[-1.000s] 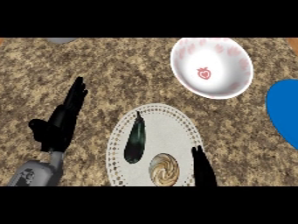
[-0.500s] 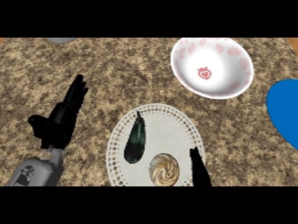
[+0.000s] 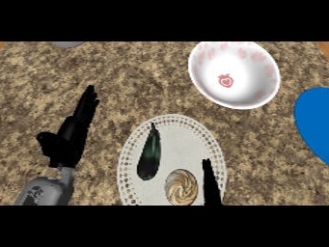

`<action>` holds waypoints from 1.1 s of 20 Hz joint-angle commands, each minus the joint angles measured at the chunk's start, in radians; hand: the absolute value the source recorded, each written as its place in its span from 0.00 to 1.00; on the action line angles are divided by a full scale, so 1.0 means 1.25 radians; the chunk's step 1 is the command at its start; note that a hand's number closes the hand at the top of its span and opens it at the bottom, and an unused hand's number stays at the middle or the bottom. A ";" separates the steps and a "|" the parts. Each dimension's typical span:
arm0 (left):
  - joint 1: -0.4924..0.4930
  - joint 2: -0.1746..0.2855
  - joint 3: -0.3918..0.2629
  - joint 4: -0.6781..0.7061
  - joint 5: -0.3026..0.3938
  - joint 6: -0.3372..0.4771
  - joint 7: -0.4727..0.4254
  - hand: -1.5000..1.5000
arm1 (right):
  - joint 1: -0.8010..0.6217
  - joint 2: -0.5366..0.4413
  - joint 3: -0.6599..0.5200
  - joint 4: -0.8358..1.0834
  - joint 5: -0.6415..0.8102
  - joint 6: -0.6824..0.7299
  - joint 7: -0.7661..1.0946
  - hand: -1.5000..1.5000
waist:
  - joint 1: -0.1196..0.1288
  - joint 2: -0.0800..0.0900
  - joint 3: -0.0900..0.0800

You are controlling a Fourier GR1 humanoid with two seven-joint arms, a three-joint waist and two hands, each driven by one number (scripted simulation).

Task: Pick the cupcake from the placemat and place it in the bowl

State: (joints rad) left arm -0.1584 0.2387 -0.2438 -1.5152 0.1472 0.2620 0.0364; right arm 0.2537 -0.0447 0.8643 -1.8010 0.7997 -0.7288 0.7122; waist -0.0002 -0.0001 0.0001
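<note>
- Counter (image 3: 124, 77): speckled stone top carrying every item. Nothing on it has shifted over the last second.
- Placemat (image 3: 188, 140): white lace-edged round mat, low centre. It carries two things and lies where it lay a second ago.
- Bowl (image 3: 252, 62): white with pink marks and a strawberry at its bottom. It stands beyond the placemat, up and to the right, well apart from the cupcake, and holds nothing yet.
- Blue plate (image 3: 320, 135): cut by the view's right edge and no part of the task.
- Left robot hand (image 3: 71, 137): at the view's left over bare counter, wide open with straight fingers, holding nothing. It is resting and has barely moved since the earlier frames.
- Dark vegetable (image 3: 150, 155): long and pointed, on the placemat's left half, just beside the cupcake. It is a likely obstacle on that side.
- Cupcake (image 3: 181, 187): swirl-topped, upright on the placemat's near edge, uncovered and not yet lifted.
- Right robot hand (image 3: 210, 185): only a narrow dark part rises from the lower edge, so how wide it stands cannot be told.
  - It has edged slightly leftward and is now just beside the cupcake's right side. Whether it touches is unclear.
  - Judged from this, the approach is closing and the grasp has not begun, so lift and transfer to the bowl remain.
</note>
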 commanded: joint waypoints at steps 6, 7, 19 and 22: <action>-0.002 -0.042 0.011 -0.009 -0.043 -0.006 0.013 0.50 | -0.003 0.017 -0.045 0.129 0.028 -0.014 0.019 0.00 | -0.001 0.000 0.000; 0.003 -0.038 0.036 0.012 -0.036 -0.026 0.004 0.50 | -0.037 0.024 -0.069 0.103 0.045 0.046 0.055 0.00 | -0.001 0.000 0.000; -0.007 -0.053 0.070 0.041 -0.051 -0.068 -0.026 0.50 | -0.196 0.035 -0.016 0.247 0.005 0.118 0.006 1.00 | 0.001 0.001 0.000; 0.028 -0.032 0.086 -0.015 -0.052 -0.092 -0.001 0.50 | -0.138 0.004 0.008 0.179 -0.018 0.100 -0.014 1.00 | 0.000 0.000 0.000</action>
State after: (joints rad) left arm -0.1318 0.1943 -0.1615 -1.5312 0.0876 0.1708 0.0444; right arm 0.0524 -0.0299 0.8581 -1.5570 0.8064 -0.6436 0.7250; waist -0.0011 -0.0083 -0.0053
